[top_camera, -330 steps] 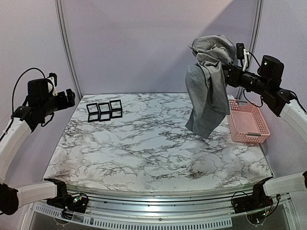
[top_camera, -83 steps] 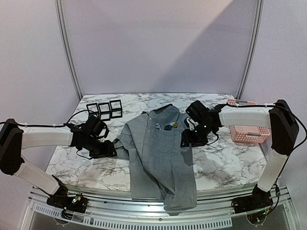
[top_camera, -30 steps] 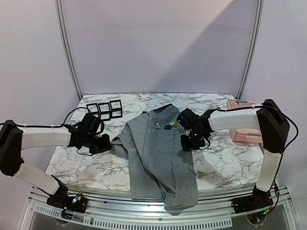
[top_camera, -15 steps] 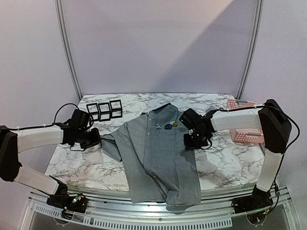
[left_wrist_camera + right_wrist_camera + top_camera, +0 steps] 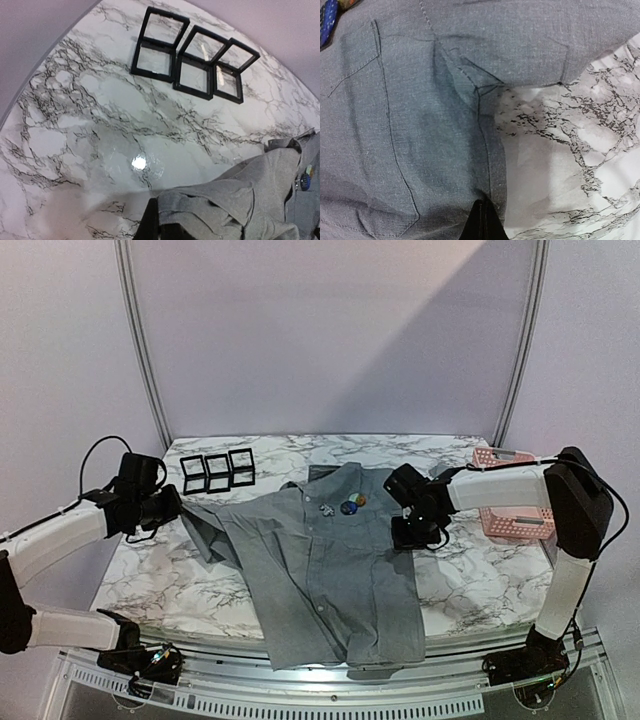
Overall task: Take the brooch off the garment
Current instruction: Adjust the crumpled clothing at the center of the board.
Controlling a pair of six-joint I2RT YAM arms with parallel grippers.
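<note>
White marble-patterned bench [image 5: 480,580] before a plain pale wall, with a grey shirt [image 5: 330,580] spread flat on it, collar toward the far edge and hem drooping over the near edge. Three small pins sit in a row high on the chest: a silver brooch [image 5: 327,508], a blue brooch [image 5: 349,506] and a multicoloured brooch [image 5: 360,500]. The right fingers [image 5: 405,537] are pressed together on the shirt's side seam just below the armpit, apparently nipping the cloth. The pins lie near them, toward the far left corner, across the breast pocket [image 5: 375,125]. The left fingers [image 5: 172,508] are closed on the end of a sleeve [image 5: 205,525] drawn out toward the left edge, well apart from the pins. By this layout the right arm is the nearer one. Three open black display boxes [image 5: 217,471] stand near the far left corner, and a pink basket [image 5: 515,510] sits by the right edge.
</note>
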